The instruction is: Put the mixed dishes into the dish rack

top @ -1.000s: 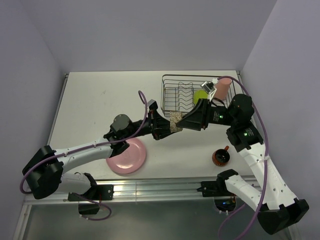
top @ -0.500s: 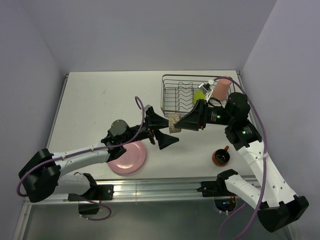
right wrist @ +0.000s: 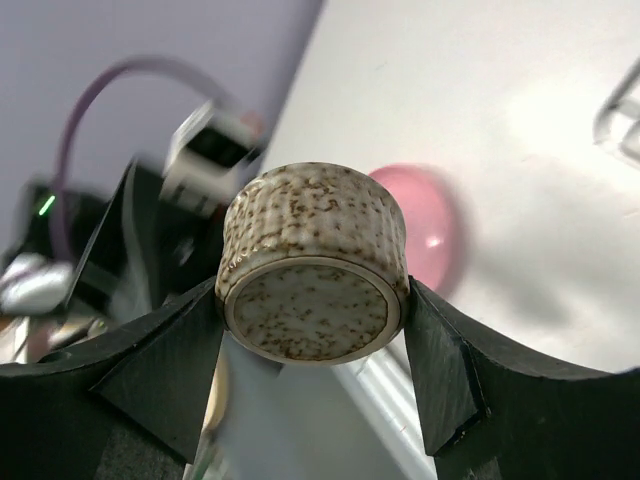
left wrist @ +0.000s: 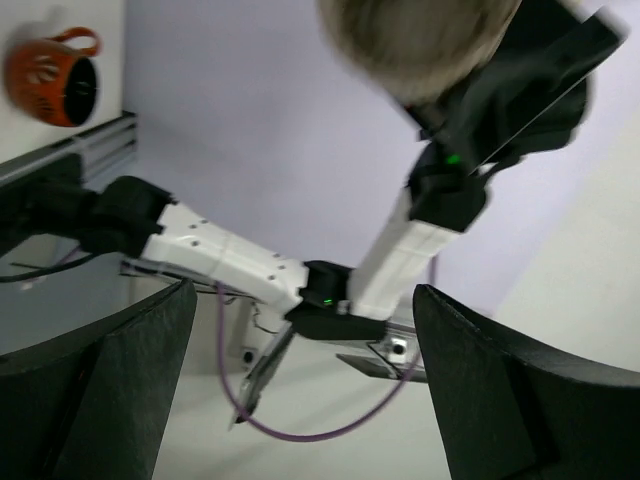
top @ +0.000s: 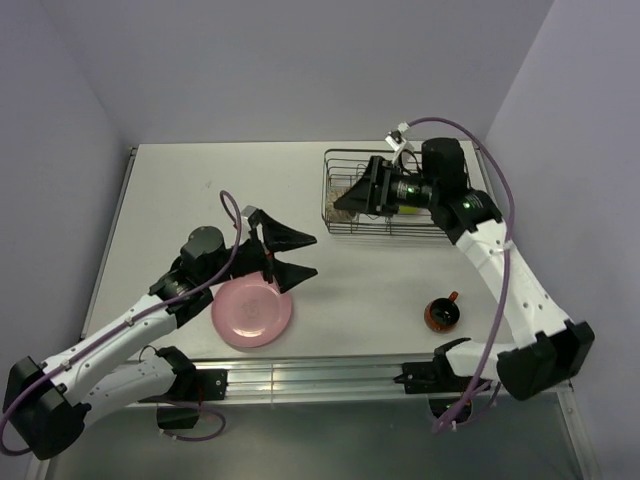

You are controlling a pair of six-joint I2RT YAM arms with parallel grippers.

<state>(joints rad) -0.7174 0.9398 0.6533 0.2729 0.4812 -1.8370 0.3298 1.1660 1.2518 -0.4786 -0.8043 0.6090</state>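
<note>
My right gripper (top: pixel 348 198) is shut on the small speckled beige cup (top: pixel 344 187), holding it over the left end of the black wire dish rack (top: pixel 352 153). In the right wrist view the cup (right wrist: pixel 315 260) sits sideways between both fingers, its base facing the camera. My left gripper (top: pixel 314 256) stands open and empty above the table, just right of the big pink plate (top: pixel 252 312). The dark red mug (top: pixel 441 314) stands near the front right. A sliver of the yellow-green bowl (top: pixel 406 209) shows in the rack under the right wrist.
The left wrist view shows the right arm holding the cup (left wrist: pixel 420 40) and the mug (left wrist: pixel 50 75) at the upper left. The pink plate (right wrist: pixel 425 235) lies behind the cup in the right wrist view. A metal rail (top: pixel 320 375) runs along the near table edge.
The left gripper opened, let go of the cup and drew back to the left. The right gripper carried the cup away to the rack's left end.
</note>
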